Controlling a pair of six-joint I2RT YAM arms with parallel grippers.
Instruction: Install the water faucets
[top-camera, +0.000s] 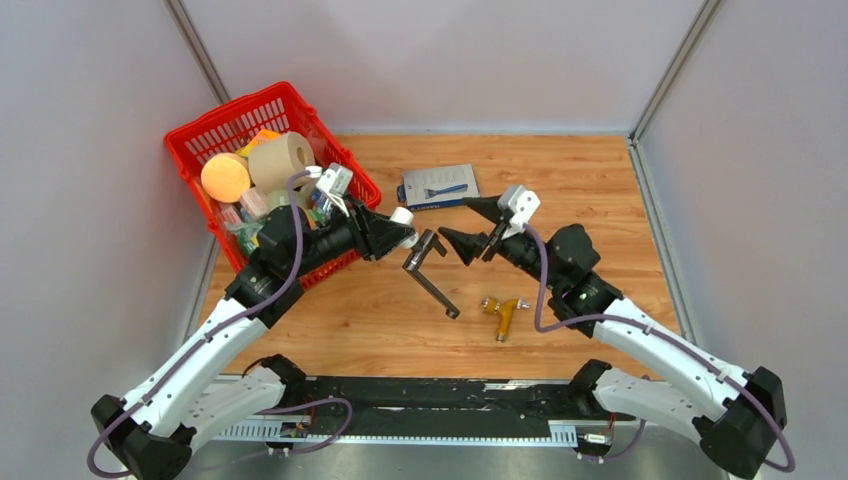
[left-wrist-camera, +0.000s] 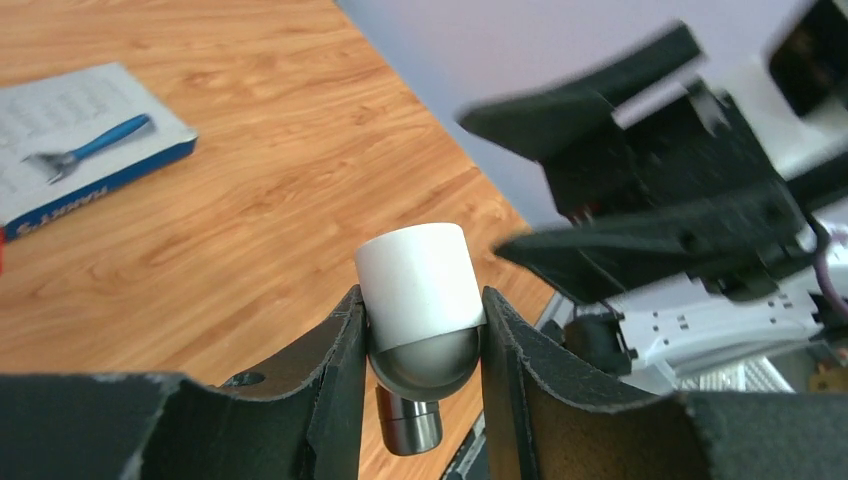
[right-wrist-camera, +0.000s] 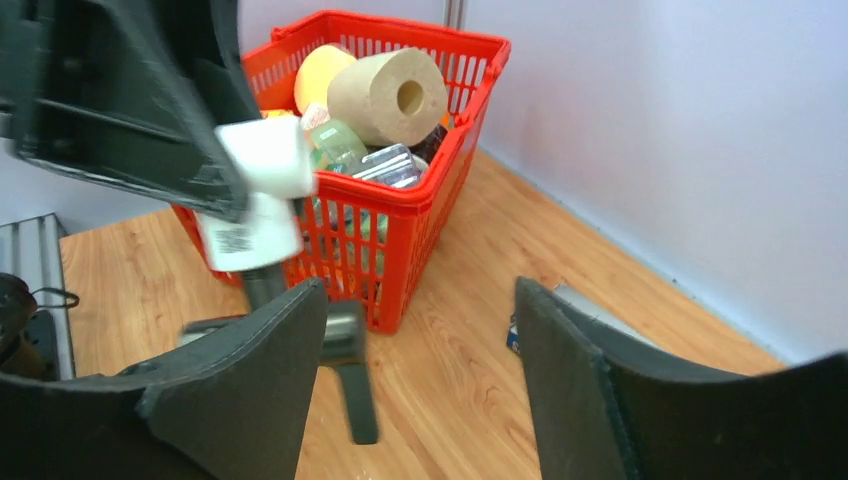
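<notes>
My left gripper is shut on the white-capped end of a dark grey faucet. The faucet's short crossbar sits just past the fingers, and its long thin tube slants down toward the near table. In the left wrist view the white cap and the grey metal dome are pinched between the fingers. My right gripper is open and empty just right of the crossbar, facing the left gripper. In the right wrist view the blurred faucet is at its left finger.
A brass fitting lies on the wooden table right of the tube's lower end. A blue and white box lies behind the grippers. A red basket full of items stands at the back left, close behind the left arm.
</notes>
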